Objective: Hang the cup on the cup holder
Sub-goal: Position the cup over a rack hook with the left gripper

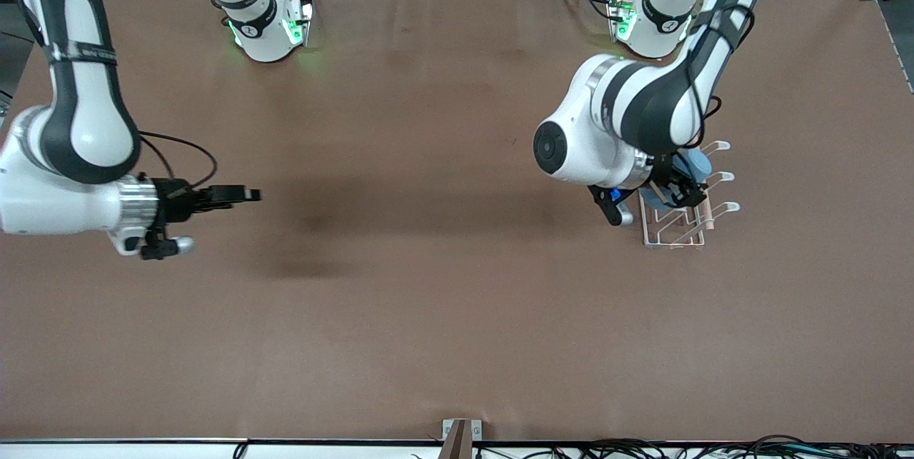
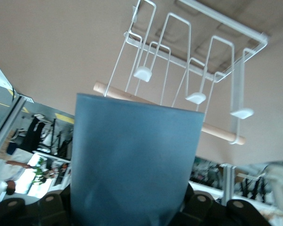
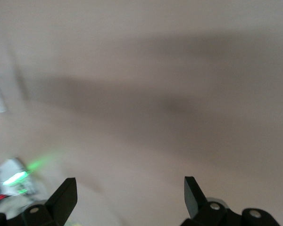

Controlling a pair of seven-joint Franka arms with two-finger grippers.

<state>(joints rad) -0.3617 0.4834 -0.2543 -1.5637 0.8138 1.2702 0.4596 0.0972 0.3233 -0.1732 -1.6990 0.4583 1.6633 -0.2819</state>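
The cup [image 2: 132, 160] is a light-blue tumbler held in my left gripper [image 2: 132, 207], which is shut on it. In the front view the cup [image 1: 694, 165] and my left gripper [image 1: 677, 188] are over the cup holder [image 1: 685, 220], a white wire rack with angled prongs and a light wooden rod, toward the left arm's end of the table. In the left wrist view the cup holder [image 2: 193, 70] shows past the cup's rim, with its wooden rod [image 2: 217, 133] close to it. My right gripper [image 1: 239, 194] is open and empty over bare table, moving fast at the right arm's end; its fingertips [image 3: 66, 197] stand wide apart.
The brown table [image 1: 428, 266] stretches between the two arms. The arm bases [image 1: 268, 31] stand along the farthest edge. A small bracket [image 1: 460, 434] and cables lie at the edge nearest the front camera.
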